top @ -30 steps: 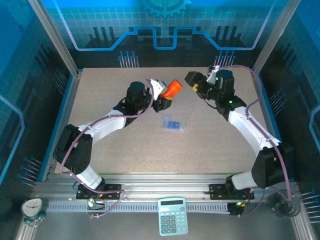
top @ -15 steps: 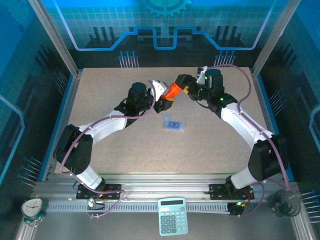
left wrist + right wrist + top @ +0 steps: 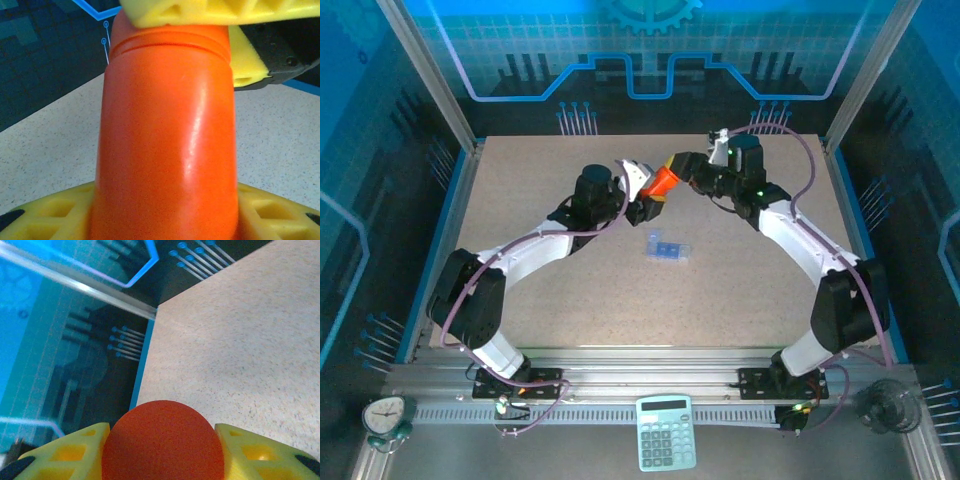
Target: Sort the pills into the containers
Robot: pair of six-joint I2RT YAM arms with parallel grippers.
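My left gripper (image 3: 650, 198) is shut on an orange pill bottle (image 3: 665, 180), held tilted above the rear middle of the table. In the left wrist view the bottle (image 3: 165, 140) rises between my yellow fingers (image 3: 45, 215). My right gripper (image 3: 678, 166) has closed on the bottle's far cap end; its yellow fingers (image 3: 210, 10) clamp the top. In the right wrist view the round orange cap (image 3: 162, 440) sits tight between both pads (image 3: 70, 455). The containers, a small translucent blue pill box (image 3: 667, 247), lie flat on the table below the bottle. The pills are hidden.
The speckled table (image 3: 570, 290) has a blue rim and metal frame posts at its corners. A calculator (image 3: 665, 432) and a small clock (image 3: 385, 417) sit on the near rail, outside the work surface.
My right arm swung left to the bottle and its jaws closed on the cap end. The left arm and bottle held still, and the pill box stayed put.
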